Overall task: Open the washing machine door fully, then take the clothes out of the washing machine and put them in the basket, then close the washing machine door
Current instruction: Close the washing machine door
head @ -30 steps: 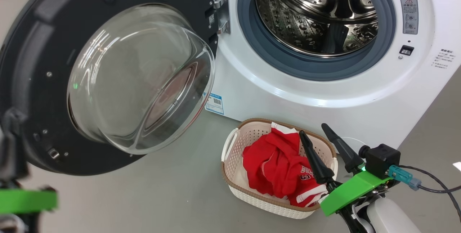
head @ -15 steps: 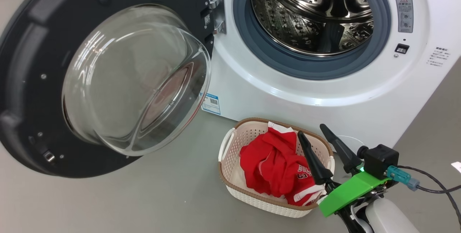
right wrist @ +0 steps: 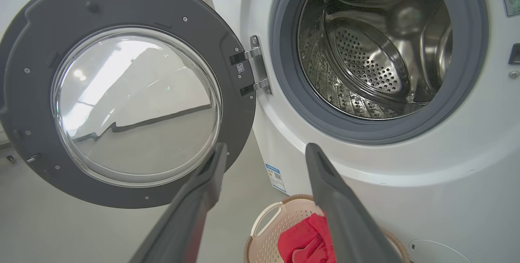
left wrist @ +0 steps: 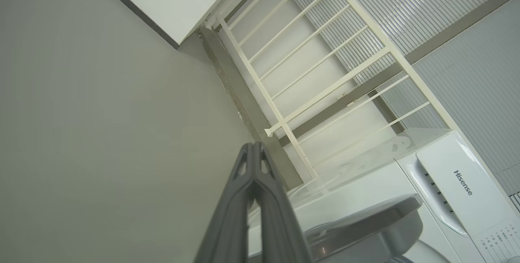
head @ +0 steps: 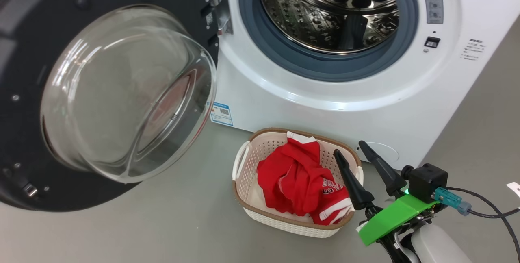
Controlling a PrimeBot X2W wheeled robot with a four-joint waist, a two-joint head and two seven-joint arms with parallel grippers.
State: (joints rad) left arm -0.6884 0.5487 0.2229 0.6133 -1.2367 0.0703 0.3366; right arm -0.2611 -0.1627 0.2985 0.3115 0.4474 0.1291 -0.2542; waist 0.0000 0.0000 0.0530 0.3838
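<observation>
Clothes (head: 296,181) lie in the basket (head: 284,227), right of the open washing machine door (head: 24,51). Left jaws are pressed together; right jaws are spread. Push the door's left rim steadily rightward until you latch it.

**Robot hardware: visible features**

Right gripper (head: 348,147): two long, matt black, cone-tapered fingers (head: 353,181) seated on a bright green flat plastic bracket (head: 392,218). Beside them sits a black cube-shaped camera housing (head: 426,181) with a short round barrel. A small green indicator lamp (head: 406,191) glows at its base. A teal plug (head: 447,197) with a grey collar feeds a thin dark cable (head: 491,214). White forearm shell (head: 436,244): smooth and rounded. Left gripper (left wrist: 252,145): dark grey moulded fingers (left wrist: 233,214) with slotted openings near the tips.
</observation>
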